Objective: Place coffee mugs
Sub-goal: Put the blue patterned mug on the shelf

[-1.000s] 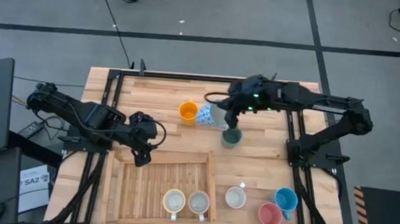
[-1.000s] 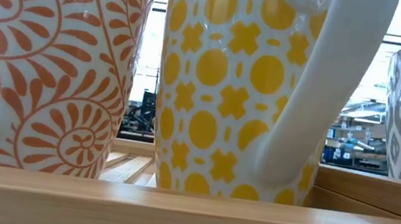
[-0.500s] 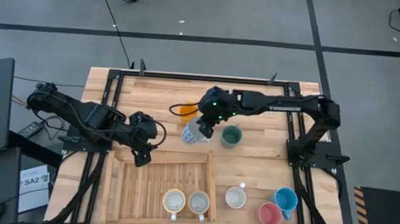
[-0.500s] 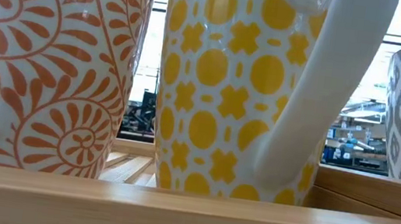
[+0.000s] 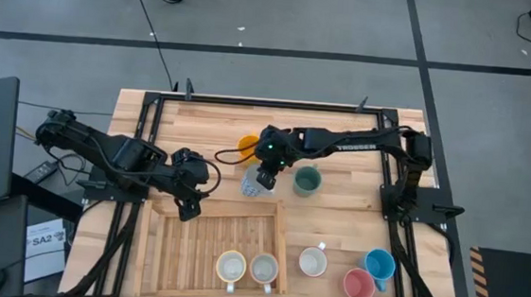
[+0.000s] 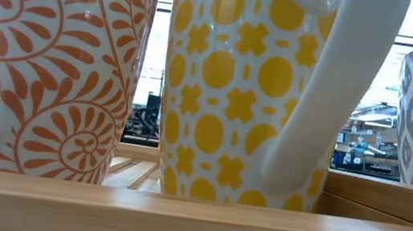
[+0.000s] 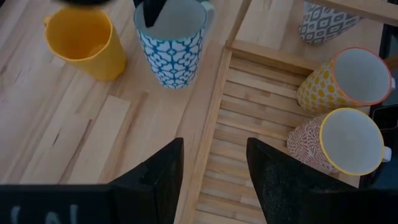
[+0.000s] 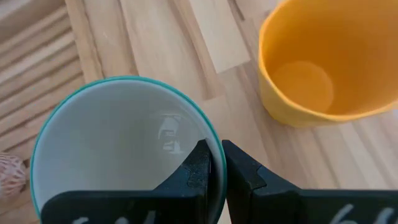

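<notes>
My right gripper [image 8: 214, 171] pinches the rim of the blue patterned mug [image 5: 252, 181] beside the orange mug [image 5: 246, 146]. My left gripper [image 7: 212, 177] waits, spread, near the wooden tray [image 5: 212, 244].

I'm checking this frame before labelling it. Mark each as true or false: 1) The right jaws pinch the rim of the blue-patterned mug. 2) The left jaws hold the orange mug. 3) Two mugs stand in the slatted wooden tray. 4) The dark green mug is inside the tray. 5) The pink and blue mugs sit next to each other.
1) True: the right gripper is shut on the rim of the blue-patterned mug.
2) False: the left gripper is open and empty; the orange mug stands apart on the table.
3) True: two mugs stand in the slatted wooden tray.
4) False: the dark green mug stands on the table outside it.
5) True: the pink mug and the blue mug sit together.
</notes>
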Robot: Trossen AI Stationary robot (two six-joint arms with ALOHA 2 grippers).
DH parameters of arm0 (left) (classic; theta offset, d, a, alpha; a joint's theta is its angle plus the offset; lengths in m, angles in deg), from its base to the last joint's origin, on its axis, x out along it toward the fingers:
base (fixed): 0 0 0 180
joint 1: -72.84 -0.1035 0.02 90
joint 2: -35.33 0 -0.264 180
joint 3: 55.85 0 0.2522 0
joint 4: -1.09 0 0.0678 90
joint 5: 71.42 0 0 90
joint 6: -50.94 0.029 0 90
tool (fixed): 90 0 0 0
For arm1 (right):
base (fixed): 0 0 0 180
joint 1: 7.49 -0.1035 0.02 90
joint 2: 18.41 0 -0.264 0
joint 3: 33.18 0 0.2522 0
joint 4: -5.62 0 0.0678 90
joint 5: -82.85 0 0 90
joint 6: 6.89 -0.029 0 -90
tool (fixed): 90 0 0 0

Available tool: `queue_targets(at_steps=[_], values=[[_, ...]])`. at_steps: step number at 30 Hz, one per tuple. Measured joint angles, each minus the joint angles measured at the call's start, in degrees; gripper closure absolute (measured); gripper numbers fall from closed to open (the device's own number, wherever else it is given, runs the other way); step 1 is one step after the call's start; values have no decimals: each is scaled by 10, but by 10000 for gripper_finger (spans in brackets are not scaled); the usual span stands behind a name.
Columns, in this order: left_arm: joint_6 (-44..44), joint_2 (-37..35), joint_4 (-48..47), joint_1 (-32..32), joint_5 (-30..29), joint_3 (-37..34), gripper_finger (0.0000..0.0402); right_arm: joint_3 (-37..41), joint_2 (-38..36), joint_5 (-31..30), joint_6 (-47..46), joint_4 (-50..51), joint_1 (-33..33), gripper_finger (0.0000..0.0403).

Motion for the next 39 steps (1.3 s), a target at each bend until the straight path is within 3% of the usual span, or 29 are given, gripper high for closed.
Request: queue_targets(at_steps=[16, 39], values=[[0, 0, 1, 0, 0, 0, 219, 0, 37, -29, 15, -1, 0, 369], [0, 0, 1, 0, 0, 0, 219, 0, 37, 1, 10, -8, 0, 346]])
